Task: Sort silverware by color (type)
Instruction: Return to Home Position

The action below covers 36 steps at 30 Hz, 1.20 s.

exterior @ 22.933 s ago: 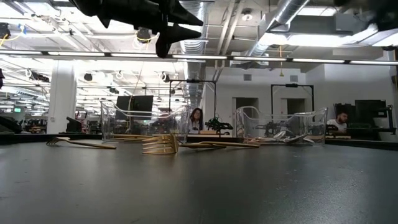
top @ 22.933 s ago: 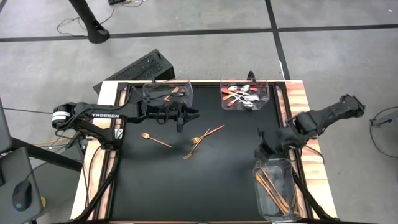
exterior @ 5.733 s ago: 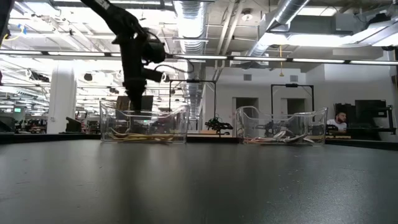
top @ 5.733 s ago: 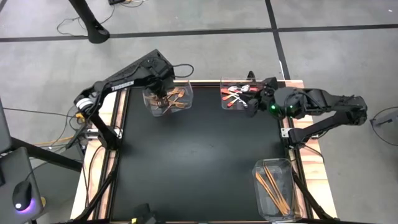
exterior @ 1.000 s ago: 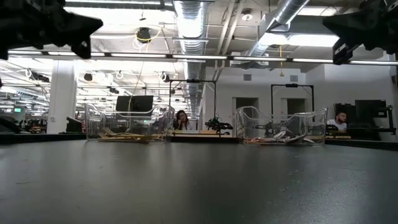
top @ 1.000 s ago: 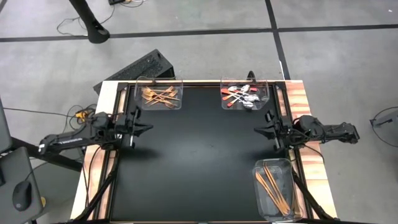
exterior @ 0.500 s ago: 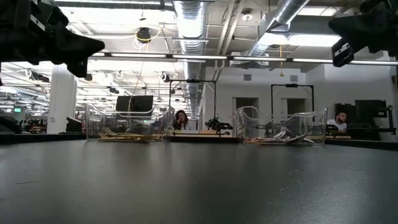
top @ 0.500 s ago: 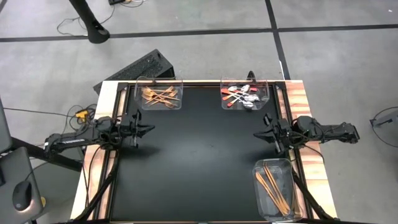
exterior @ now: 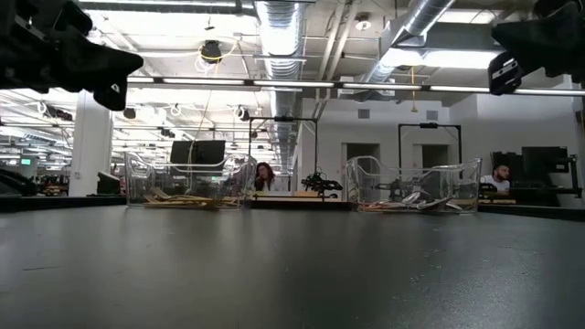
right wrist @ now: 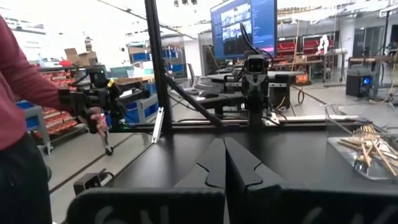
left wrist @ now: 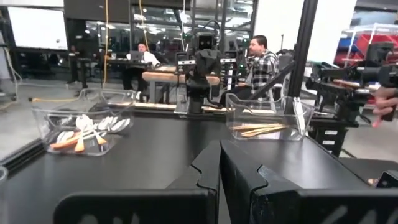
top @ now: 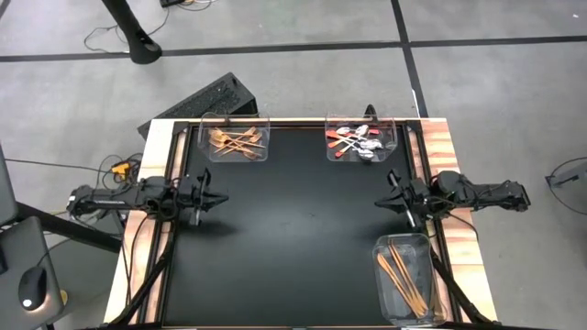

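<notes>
**A:** From above, what's new?

**B:** Both arms have pulled back. Seconds ago the left gripper [top: 213, 196] was over the fork bin [top: 261, 119]. Now it hangs raised at the left edge of the mat [top: 293, 247]. The right gripper [top: 387, 200] has left the spoon bin and mirrors it at the right edge.

**A:** And the silverware?

**B:** All binned: forks [top: 237, 142] back left, spoons [top: 353, 139] back right, sticks [top: 404, 275] front right. The loose forks that lay on the mat earlier are gone. I'd judge the sorting finished, with only the homing left. The fork bin has also slid a little leftward.

**A:** Low view?

**B:** Bare mat up to the two far bins. The grippers hang dark in the upper corners, left [exterior: 117, 75] and right [exterior: 505, 68], clear of everything. People [exterior: 266, 175] sit in the room behind.

**A:** Left wrist?

**B:** Its fingers [left wrist: 205, 177] meet, closed on nothing. Ahead are the spoons [left wrist: 84, 127], the sticks [left wrist: 258, 129] and the right arm [left wrist: 204, 68] across the table. A hand [left wrist: 387, 102] shows at the picture's edge.

**A:** Right wrist?

**B:** Its fingers [right wrist: 239, 174] are pressed together too, empty. The forks [right wrist: 370, 146] lie off to one side. A person [right wrist: 22, 87] in a red sleeve stands beside the table holding some dark device.

**A:** Anything in the way?

**B:** Nothing lies between the grippers. A bulky black box lies beyond the table's back edge, away from both.
</notes>
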Each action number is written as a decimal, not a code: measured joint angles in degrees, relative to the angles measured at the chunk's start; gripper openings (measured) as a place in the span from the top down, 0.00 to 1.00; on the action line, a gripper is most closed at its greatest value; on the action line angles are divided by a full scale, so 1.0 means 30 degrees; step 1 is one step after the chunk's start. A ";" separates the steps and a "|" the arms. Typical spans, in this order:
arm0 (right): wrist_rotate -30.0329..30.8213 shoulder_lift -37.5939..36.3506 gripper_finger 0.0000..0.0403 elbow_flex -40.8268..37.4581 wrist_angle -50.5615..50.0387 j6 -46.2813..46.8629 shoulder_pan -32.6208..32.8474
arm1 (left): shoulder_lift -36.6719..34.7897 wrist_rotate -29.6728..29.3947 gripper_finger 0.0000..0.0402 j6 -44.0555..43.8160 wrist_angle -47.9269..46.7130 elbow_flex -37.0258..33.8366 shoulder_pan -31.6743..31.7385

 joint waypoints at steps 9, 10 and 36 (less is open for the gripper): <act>0.0951 0.0128 0.97 -0.1494 0.2067 0.0460 0.0007 | 0.0049 -0.0697 1.00 0.0605 -0.0442 -0.0021 -0.0390; 0.0987 0.0134 0.97 -0.1497 0.1901 0.0456 0.0003 | 0.0053 -0.0537 1.00 0.0606 -0.0476 -0.0021 -0.0390; 0.1581 0.0116 0.92 -0.1523 -0.0412 0.0689 0.0000 | 0.0177 -0.0133 1.00 -0.1912 -0.0503 -0.0066 -0.0390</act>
